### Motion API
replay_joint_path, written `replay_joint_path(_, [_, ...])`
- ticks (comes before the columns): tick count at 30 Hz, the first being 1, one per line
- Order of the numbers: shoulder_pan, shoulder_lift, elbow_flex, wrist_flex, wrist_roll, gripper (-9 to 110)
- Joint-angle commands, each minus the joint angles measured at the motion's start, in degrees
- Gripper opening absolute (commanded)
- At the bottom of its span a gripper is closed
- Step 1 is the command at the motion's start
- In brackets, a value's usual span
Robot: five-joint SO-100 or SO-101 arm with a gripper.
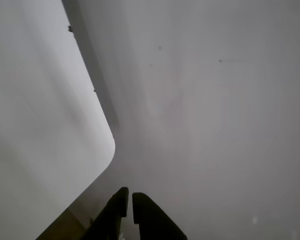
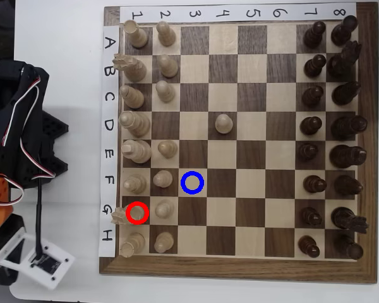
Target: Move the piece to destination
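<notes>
In the overhead view the piece [image 2: 120,216], a pale knight with a jagged head, stands in row G, column 1, partly under a drawn red ring. The destination [image 2: 192,182] is the light square in row F, column 3, marked by a blue ring, and it is bare. My arm [image 2: 16,126] is folded on the white table left of the board, away from all pieces. In the wrist view my gripper [image 1: 130,202] shows at the bottom edge, its dark fingers [image 1: 150,215] nearly touching with nothing between them. That view shows no board and no piece.
Pale pawns [image 2: 166,207] stand in column 2 right beside the piece, and one pawn [image 2: 223,122] stands forward in row D. A second pale knight [image 2: 123,63] is in row B. Dark pieces [image 2: 331,126] fill the right columns. The wrist view faces a white rounded table corner [image 1: 50,130].
</notes>
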Motion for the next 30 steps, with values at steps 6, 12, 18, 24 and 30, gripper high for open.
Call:
replay_joint_path(6, [2.6, 3.4, -7.9, -1.7, 0.1, 0])
replay_joint_path(12, [1.9, 3.3, -16.9, -2.5, 0.2, 0])
replay_joint_path(18, [-0.4, -0.4, -28.2, -2.8, 0.4, 0])
replay_joint_path(24, [-3.7, -6.9, -42.1, -2.5, 4.0, 0])
replay_joint_path(30, [-10.0, -15.2, -57.3, -3.7, 13.2, 0])
